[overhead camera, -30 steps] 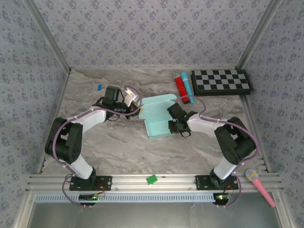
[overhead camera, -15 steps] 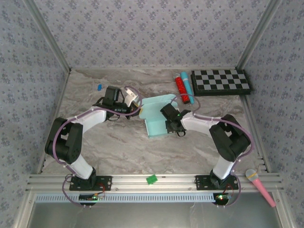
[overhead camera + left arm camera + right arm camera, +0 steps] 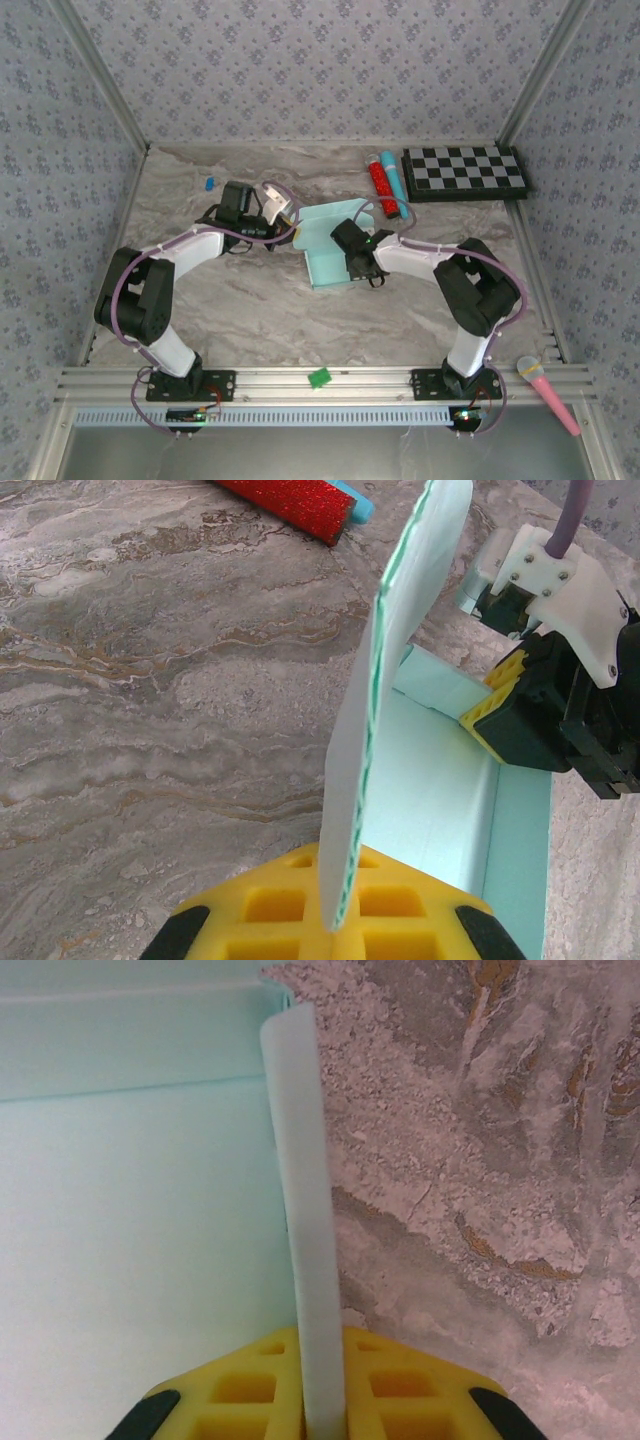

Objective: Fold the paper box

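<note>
The grey bench (image 3: 240,300) holds the paper box (image 3: 330,265) near its middle, half folded, its floor lying flat. The left fingers (image 3: 420,900) are pressed together on the tall lid flap (image 3: 400,680) at the box's 10 o'clock corner and hold it upright. The right fingers (image 3: 390,1380) pinch the thin side wall (image 3: 300,1210) at the 3 o'clock side. This wall likely needs to stand straight, though its crease is hard to see. The right arm should bend it slowly, so the card does not rip.
</note>
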You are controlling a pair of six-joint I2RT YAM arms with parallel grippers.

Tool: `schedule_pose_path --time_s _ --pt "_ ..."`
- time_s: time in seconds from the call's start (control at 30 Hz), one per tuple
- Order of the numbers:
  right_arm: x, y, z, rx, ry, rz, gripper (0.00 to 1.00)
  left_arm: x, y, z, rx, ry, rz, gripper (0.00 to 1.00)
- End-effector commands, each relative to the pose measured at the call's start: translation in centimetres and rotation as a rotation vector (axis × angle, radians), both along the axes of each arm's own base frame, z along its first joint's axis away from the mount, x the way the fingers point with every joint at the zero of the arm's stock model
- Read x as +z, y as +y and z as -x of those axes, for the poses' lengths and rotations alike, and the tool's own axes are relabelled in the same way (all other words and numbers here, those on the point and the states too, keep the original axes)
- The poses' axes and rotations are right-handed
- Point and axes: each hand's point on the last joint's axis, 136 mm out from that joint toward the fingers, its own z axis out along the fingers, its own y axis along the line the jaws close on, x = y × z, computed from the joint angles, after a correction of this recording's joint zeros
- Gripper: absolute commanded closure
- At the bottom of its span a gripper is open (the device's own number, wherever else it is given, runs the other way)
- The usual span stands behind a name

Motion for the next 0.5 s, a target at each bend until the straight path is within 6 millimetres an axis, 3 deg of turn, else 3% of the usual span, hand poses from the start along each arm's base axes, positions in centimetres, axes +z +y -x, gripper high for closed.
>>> schedule_pose_path --time_s 0.0,0.2,0.47 --pt "-0.2 -2.9 1.2 -0.075 0.024 0.075 0.82 1.3 0.1 -0.5 -0.002 -0.041 0.02 1.0" --pt "1.4 -1.2 0.2 -0.103 -0.033 -0.041 0.72 1.6 -0.2 -0.2 -0.028 -0.056 0.039 1.0" --pt "2.2 -0.3 -0.5 -0.109 -0.065 -0.099 0.57 1.7 -0.5 0.3 -0.063 -0.091 0.031 1.0"
